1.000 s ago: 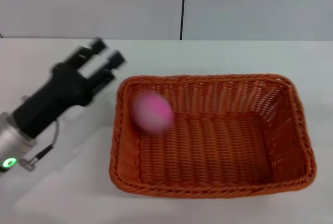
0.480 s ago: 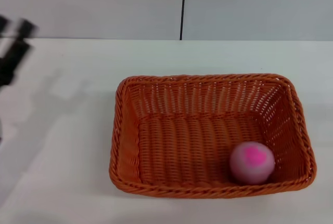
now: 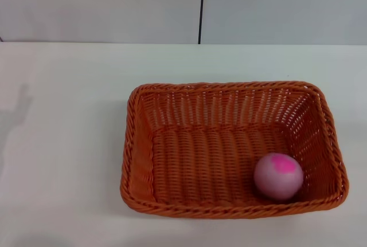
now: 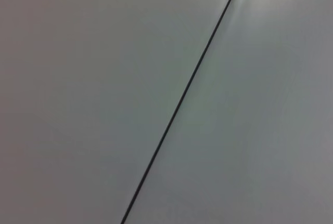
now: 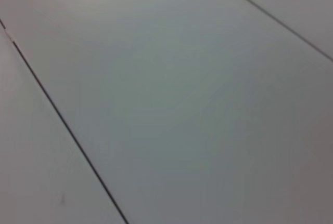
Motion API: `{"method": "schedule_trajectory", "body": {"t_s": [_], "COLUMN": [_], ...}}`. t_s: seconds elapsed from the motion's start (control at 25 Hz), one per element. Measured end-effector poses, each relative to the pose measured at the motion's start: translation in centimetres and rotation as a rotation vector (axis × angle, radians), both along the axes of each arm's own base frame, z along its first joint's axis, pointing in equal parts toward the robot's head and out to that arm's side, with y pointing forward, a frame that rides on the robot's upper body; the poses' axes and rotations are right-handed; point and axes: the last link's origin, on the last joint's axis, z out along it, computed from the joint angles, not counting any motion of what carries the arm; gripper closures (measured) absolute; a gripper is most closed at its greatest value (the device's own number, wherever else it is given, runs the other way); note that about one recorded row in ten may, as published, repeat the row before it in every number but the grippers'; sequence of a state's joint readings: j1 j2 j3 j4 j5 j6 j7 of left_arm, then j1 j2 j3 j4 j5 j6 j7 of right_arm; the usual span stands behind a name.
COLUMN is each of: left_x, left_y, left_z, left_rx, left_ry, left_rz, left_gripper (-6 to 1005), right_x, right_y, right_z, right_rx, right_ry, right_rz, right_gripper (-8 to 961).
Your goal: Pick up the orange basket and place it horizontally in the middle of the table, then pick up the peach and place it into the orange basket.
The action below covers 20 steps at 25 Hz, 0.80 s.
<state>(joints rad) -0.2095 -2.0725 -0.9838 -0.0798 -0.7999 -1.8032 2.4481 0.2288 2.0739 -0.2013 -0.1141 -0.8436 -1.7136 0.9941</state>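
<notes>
The orange basket [image 3: 229, 149] lies lengthwise across the middle of the white table [image 3: 63, 132] in the head view. Inside it, at the near right corner, rests the peach [image 3: 278, 176], a pale pink ball with a brighter pink patch on top. Neither gripper shows in any view. Both wrist views hold only plain grey panels with thin dark seams.
A grey wall with a dark vertical seam [image 3: 201, 6] stands behind the table. A faint shadow falls on the tabletop at the far left [image 3: 17, 115].
The left gripper drew back to the left and out of the head view. The peach dropped into the basket, rolled to its near right corner and has settled there.
</notes>
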Motion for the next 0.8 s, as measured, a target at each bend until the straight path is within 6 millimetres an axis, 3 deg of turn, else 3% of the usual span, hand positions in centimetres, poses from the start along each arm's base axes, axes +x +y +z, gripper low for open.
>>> {"method": "schedule_trajectory", "body": {"t_s": [0.8], "left_x": [0.7], "left_y": [0.9], "left_z": [0.0], "left_rx": [0.011], "left_ry": [-0.021], "left_rz": [-0.026], "left_gripper": [144], "right_x": [0.7], "right_y": [-1.1], "right_z": [0.3], "right_rx": [0.036], "right_ry": [0.027], "right_rz": [-0.034], "right_gripper": [573]}}
